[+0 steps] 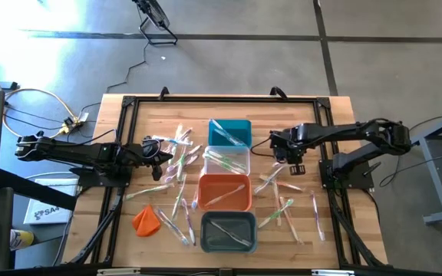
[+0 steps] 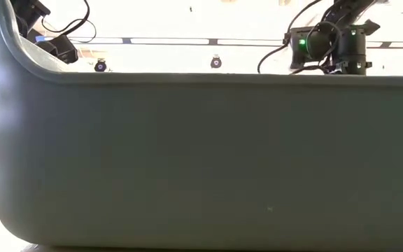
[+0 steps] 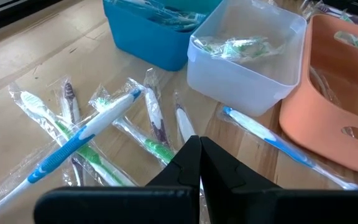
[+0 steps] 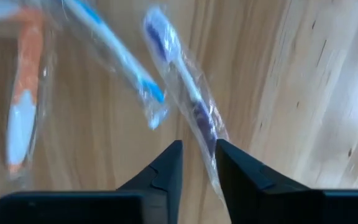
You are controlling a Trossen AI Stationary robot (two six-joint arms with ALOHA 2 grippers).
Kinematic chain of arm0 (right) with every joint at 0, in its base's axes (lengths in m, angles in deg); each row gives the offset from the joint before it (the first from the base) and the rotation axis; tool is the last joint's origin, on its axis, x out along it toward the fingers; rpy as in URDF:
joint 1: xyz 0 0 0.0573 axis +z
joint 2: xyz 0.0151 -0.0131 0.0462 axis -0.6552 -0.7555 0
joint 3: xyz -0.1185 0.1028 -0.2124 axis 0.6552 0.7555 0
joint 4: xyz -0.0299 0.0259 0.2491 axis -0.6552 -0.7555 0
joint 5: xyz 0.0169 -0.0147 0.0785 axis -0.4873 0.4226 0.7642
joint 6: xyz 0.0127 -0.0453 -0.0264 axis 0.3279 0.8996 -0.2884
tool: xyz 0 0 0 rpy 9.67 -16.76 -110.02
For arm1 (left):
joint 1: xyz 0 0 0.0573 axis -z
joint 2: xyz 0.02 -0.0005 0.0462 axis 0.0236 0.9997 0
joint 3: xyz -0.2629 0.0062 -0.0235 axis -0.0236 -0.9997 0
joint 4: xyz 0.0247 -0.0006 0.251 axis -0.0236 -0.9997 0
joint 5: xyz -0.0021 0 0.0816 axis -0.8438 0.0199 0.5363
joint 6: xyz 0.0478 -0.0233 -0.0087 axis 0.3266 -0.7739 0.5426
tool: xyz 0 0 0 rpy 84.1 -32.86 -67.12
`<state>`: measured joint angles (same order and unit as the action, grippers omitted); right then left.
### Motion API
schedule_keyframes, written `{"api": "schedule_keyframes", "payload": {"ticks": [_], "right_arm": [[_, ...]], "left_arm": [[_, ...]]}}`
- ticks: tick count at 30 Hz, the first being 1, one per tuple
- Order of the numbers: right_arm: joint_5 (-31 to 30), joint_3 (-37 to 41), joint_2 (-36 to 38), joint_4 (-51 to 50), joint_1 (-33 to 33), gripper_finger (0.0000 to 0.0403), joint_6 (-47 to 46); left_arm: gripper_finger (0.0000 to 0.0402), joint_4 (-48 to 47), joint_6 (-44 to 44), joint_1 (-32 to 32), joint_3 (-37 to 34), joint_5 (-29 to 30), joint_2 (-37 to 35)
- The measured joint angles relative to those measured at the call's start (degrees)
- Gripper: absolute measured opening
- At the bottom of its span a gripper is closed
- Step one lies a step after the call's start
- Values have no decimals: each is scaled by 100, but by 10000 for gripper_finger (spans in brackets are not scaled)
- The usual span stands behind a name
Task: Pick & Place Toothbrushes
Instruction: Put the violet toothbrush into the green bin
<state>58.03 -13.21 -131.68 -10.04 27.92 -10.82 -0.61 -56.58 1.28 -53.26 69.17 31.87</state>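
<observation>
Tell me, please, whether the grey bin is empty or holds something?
Not empty: the grey bin holds at least one wrapped toothbrush lying diagonally inside, seen from above.

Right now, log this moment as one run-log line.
left gripper: shut, over loose toothbrushes | right gripper: open, astride purple wrapped toothbrush, not gripped | four bins each hold brushes

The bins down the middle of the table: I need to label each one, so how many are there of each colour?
Blue bin: 1
Clear bin: 1
Orange bin: 1
Grey bin: 1
Total: 4 bins, set in one row down the middle of the table.
</observation>
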Motion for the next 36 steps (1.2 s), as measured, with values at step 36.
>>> {"api": "schedule_keyframes", "payload": {"ticks": [36], "right_arm": [[-67, 1063, -265, 1337, -352, 196, 143]], "left_arm": [[0, -28, 0, 0, 0, -2, 0]]}}
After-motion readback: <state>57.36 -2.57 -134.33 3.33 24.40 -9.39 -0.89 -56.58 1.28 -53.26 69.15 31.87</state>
